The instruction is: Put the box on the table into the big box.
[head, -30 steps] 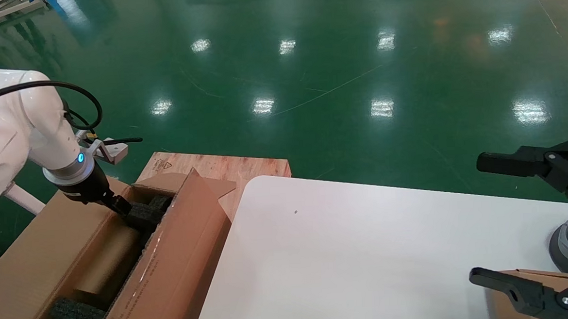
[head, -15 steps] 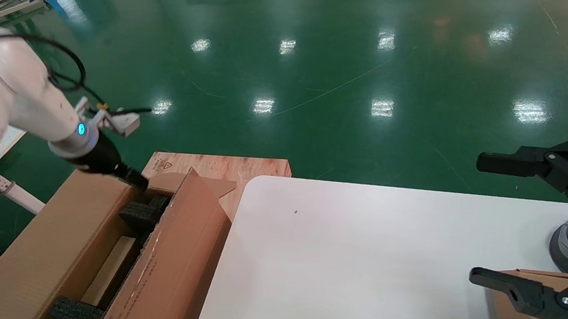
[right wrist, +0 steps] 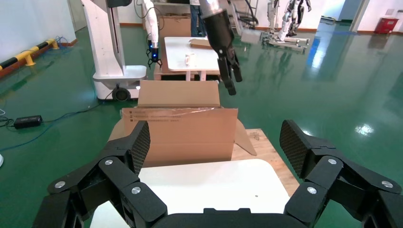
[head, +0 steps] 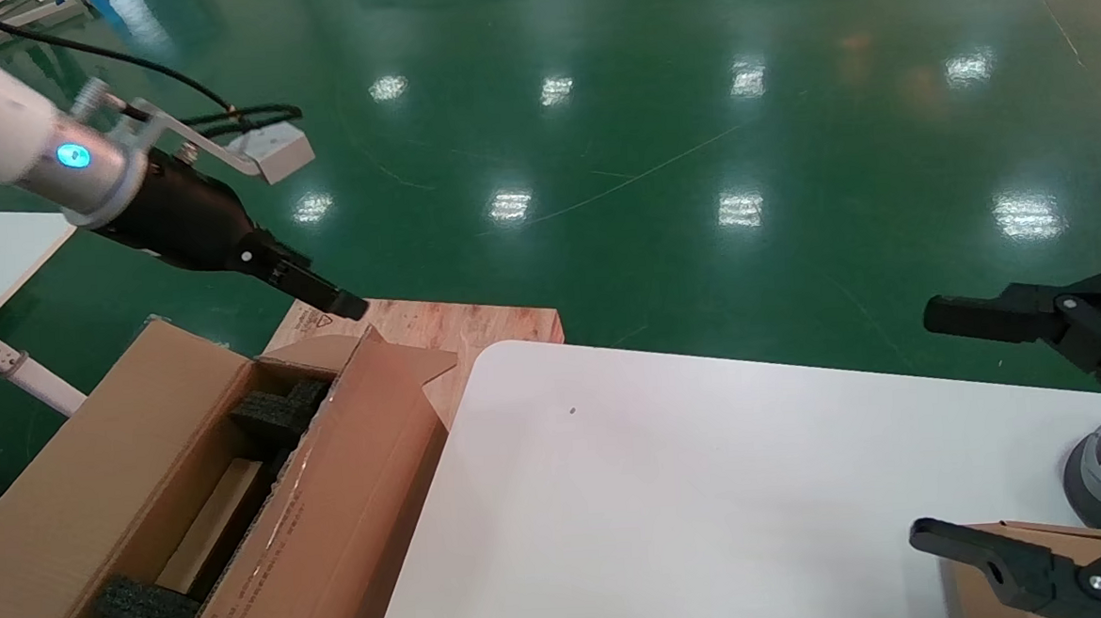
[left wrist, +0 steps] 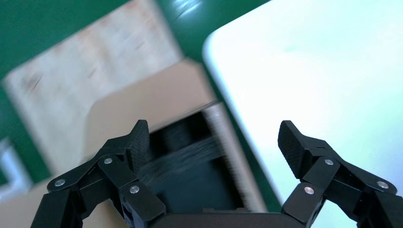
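Although the slim brown box [head: 211, 526] already lies down inside the big box [head: 97, 474], at the lower left of the head view between the black foam blocks [head: 273, 413], the placing step reads as done and little appears left beyond clearing the arm away. Left gripper [head: 338, 303]: in the upper left of the head view, above the carton's far end and over the wooden pallet [head: 476, 324]; its own wrist view shows the fingers spread wide with nothing between them, touching nothing, the carton's foam-lined opening below. Right gripper [right wrist: 215, 142]: parked at the right edge of the head view over the white table [head: 674, 510], fingers likewise wide apart and empty. Table: bare across its visible centre, a tiny dark speck only; a further piece of brown cardboard [head: 974, 574] shows at the lower right corner of the head view beneath the right gripper, and whether it belongs to the task cannot be told. Big box: flaps standing open, printed text along the near flap.
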